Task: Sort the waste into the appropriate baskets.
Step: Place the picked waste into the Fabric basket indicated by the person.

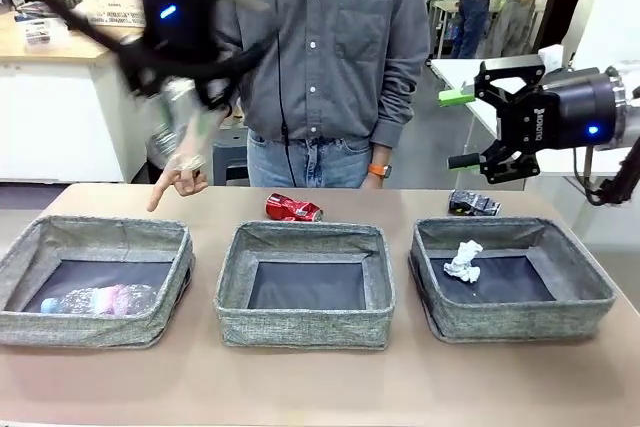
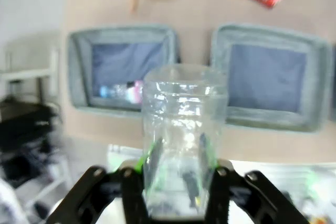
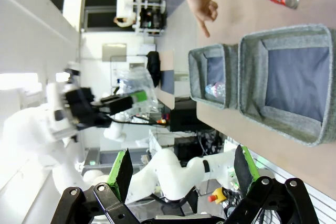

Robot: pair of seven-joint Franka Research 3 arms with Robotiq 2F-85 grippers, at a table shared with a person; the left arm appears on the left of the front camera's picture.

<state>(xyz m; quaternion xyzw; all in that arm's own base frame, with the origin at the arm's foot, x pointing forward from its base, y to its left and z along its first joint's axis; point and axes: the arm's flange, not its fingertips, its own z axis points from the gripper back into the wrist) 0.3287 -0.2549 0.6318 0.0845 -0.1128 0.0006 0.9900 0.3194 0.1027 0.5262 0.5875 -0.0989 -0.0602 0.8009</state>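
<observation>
Left tool (image 2: 178, 154) clamps clear bottle (image 2: 184, 108), held high; right tool (image 1: 460, 129) wide open, above right basket (image 1: 585, 292) with wad (image 1: 464, 260); second bottle (image 1: 100, 299) in left basket (image 1: 30, 237); red can (image 1: 293, 208), dark can (image 1: 472, 204) on worktop (image 1: 320, 387).

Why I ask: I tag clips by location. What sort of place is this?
Likely a robotics lab, not a home: the right claw hangs by a table with three grey fabric baskets, and a white workbench stands behind the person.

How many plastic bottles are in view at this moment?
2. A pink-labelled bottle lies in the left basket; a clear bottle is gripped in the left hand, raised in the air. No others seem hidden.
</observation>
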